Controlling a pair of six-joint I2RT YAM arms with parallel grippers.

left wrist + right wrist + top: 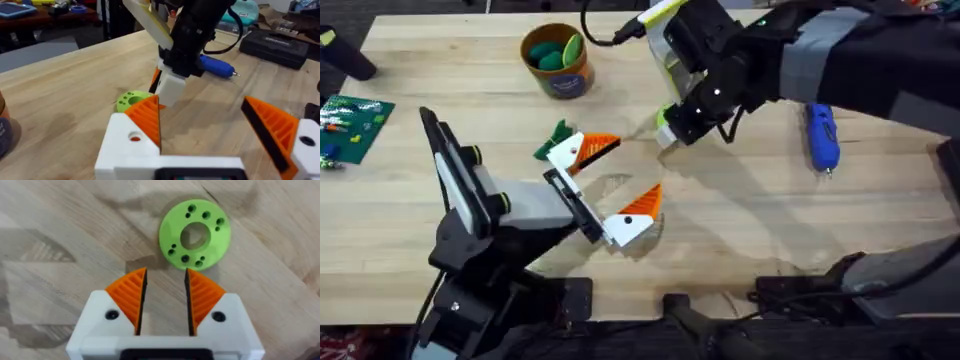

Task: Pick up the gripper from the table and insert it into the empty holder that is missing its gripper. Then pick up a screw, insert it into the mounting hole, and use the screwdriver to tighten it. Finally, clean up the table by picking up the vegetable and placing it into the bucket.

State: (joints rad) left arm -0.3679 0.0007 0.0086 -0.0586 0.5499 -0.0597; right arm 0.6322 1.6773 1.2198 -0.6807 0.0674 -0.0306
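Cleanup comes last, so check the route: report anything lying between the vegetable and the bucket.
Nothing visible does. Bare table runs from the vegetable to the bucket. The left gripper, open, sits beside the vegetable on its side away from the bucket, off that line.

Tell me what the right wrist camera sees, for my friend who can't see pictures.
Looking down at a wooden table, a robot gripper with two white fingers and orange ribbed pads is slightly open, holding nothing. Just past its tips lies a lime-green ring with small holes around it.
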